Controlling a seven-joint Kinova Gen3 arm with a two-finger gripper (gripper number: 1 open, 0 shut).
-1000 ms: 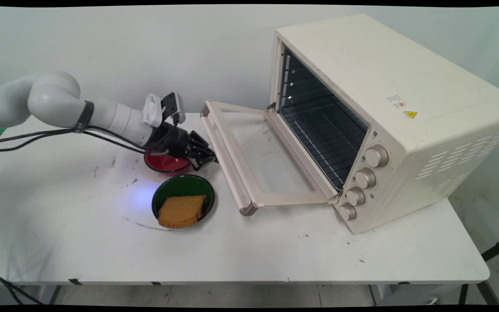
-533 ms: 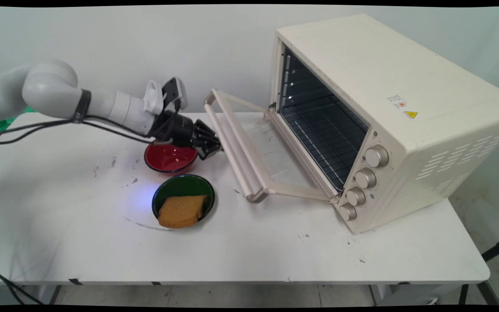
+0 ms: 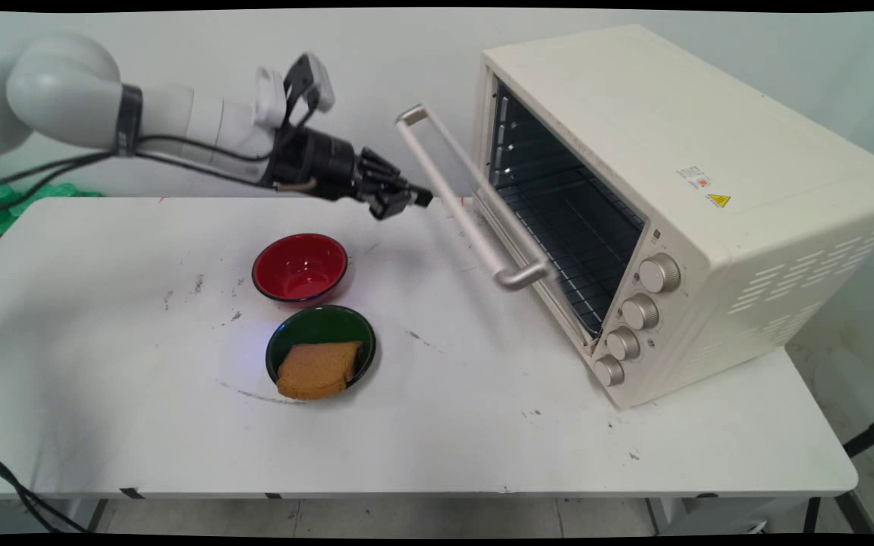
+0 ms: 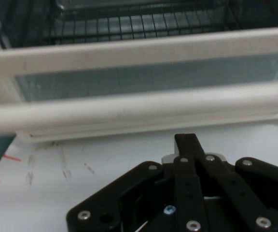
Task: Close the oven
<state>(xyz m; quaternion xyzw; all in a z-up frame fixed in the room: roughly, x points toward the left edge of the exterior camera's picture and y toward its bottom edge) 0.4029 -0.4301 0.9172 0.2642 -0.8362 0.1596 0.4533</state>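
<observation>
My gripper (image 3: pixel 413 201) is shut and empty, held slanting forward and down above the table with its tip against or just short of the underside of the oven door's handle (image 3: pixel 467 205). The door of the cream toaster oven (image 3: pixel 672 152) stands tilted, about halfway between flat and shut. In the hand view the closed fingertips (image 4: pixel 185 142) point at the handle bar (image 4: pixel 129 106), with the door glass (image 4: pixel 144 77) and the oven's wire rack (image 4: pixel 129 21) beyond it. I cannot tell whether the tip touches the handle.
A red bowl (image 3: pixel 300 265) sits on the white table (image 3: pixel 482 425) below the gripper. Nearer the front, a green plate (image 3: pixel 331 317) carries a slice of brown bread (image 3: pixel 319 369). The oven fills the table's right side.
The oven door has swung up from lying flat to half raised. My gripper has risen and moved right along with it, uncovering the red bowl.
</observation>
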